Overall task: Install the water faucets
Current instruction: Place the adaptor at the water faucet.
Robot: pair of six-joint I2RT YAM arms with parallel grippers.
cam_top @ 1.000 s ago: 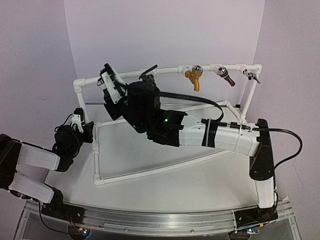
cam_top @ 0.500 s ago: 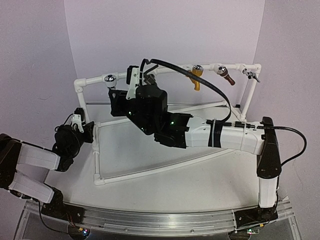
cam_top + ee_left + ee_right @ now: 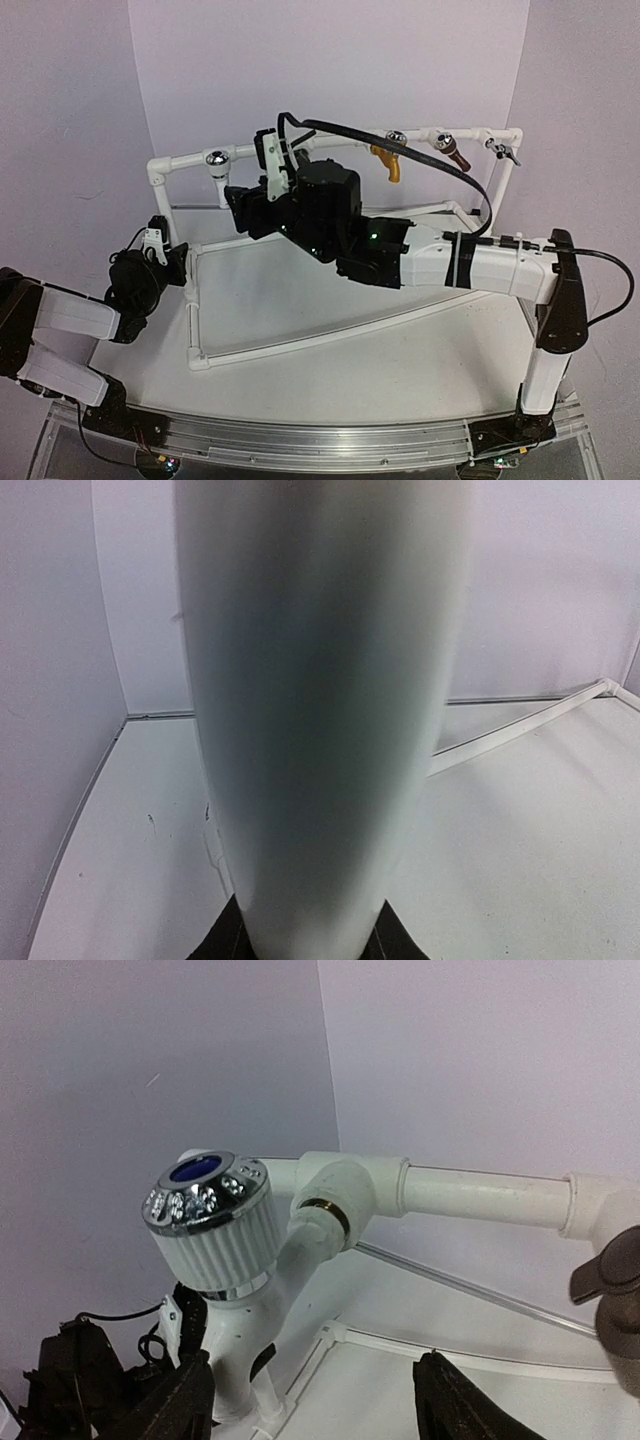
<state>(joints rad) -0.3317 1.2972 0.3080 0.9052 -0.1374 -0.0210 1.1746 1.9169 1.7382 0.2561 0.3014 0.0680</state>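
The white faucet [image 3: 210,1222] with its chrome-topped ribbed knob hangs from a tee fitting [image 3: 345,1188] on the frame's top pipe, and shows at the rail's left end [image 3: 215,160]. My right gripper [image 3: 315,1405] stands open just below and right of it [image 3: 238,200], holding nothing, with its left finger close to the faucet's spout. A dark faucet [image 3: 612,1295] shows at the right edge of the right wrist view. My left gripper [image 3: 160,255] is shut on the frame's upright white pipe [image 3: 320,710], which fills its view.
A gold tap [image 3: 388,160], a brown tap [image 3: 452,151] and a small grey one [image 3: 505,152] hang from the top rail further right. The white pipe frame [image 3: 300,343] stands on the table. Purple walls close in behind and on both sides.
My right gripper, shut at the white faucet on the rail a second ago, has opened and drawn back to the right. The faucet stays on the pipe. The left arm has not moved.
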